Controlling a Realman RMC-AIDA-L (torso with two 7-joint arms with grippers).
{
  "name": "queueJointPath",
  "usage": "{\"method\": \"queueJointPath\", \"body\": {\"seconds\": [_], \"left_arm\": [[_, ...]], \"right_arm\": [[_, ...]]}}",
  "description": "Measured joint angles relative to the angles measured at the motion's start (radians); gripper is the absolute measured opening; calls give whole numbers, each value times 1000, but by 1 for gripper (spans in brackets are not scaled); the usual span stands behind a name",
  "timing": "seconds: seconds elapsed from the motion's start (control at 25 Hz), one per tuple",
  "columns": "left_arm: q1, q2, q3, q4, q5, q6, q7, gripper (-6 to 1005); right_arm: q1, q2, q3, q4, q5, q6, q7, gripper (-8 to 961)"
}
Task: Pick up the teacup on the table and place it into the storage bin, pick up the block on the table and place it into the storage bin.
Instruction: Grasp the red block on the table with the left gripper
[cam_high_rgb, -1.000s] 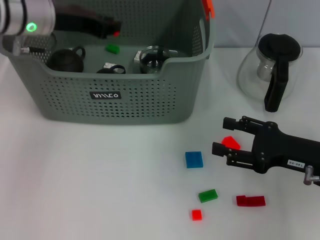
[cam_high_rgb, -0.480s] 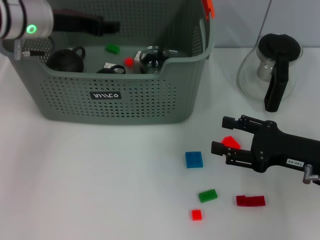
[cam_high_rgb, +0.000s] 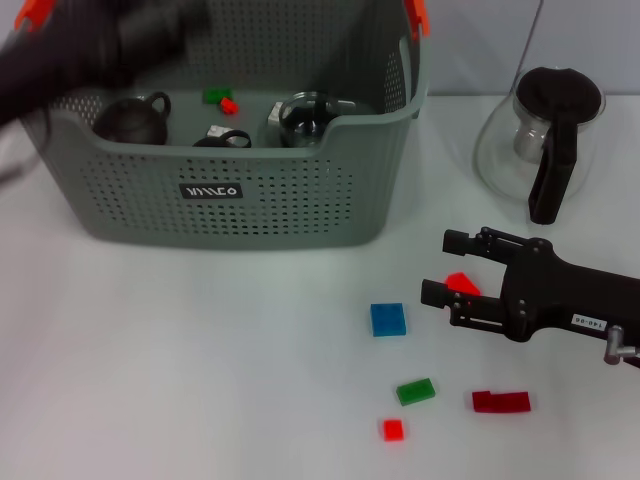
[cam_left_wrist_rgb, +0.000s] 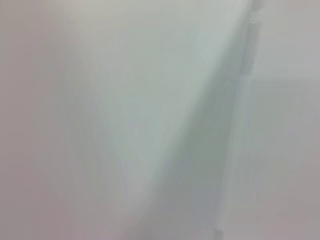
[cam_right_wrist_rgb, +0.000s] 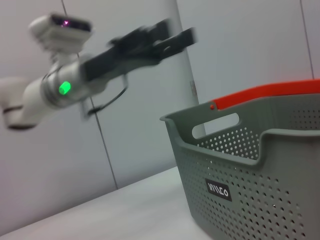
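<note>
white table (cam_high_rgb: 200, 350); right hand (cam_high_rgb: 436, 268) open, empty, red block (cam_high_rgb: 461, 284) below fingers; storage bin (cam_high_rgb: 230, 190) well apart.

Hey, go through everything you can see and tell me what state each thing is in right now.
storage bin: upright on the table, holding cups and blocks
dark teacup: inside the bin
small red block: inside the bin
left gripper: raised above the bin, empty
right gripper: open above a red block on the table
glass pot: upright, lid on

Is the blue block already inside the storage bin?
No, the blue block lies on the table, in front of the storage bin.
</note>
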Motion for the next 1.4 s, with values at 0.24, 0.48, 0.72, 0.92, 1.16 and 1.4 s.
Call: {"method": "queueJointPath", "body": {"seconds": [0.24, 0.48, 0.72, 0.92, 1.16, 1.4], "left_arm": [[99, -45, 14, -25, 172, 187, 234, 716], [135, -83, 132, -90, 388, 159, 392, 690], [89, -83, 251, -262, 446, 38, 524, 665], [38, -86, 355, -364, 443, -106, 530, 644], [-6, -91, 356, -470, 426, -185, 649, 412], [-18, -92, 358, -562, 358, -233, 803, 414]], "right_arm": [[3, 0, 0, 0, -1, 0, 0, 818], [3, 0, 0, 0, 1, 3, 0, 817], [3, 0, 0, 3, -2, 4, 0, 815], [3, 0, 0, 14, -1, 5, 0, 814], [0, 0, 0, 14, 0, 9, 0, 813], [3, 0, 0, 14, -2, 11, 0, 812]]}}
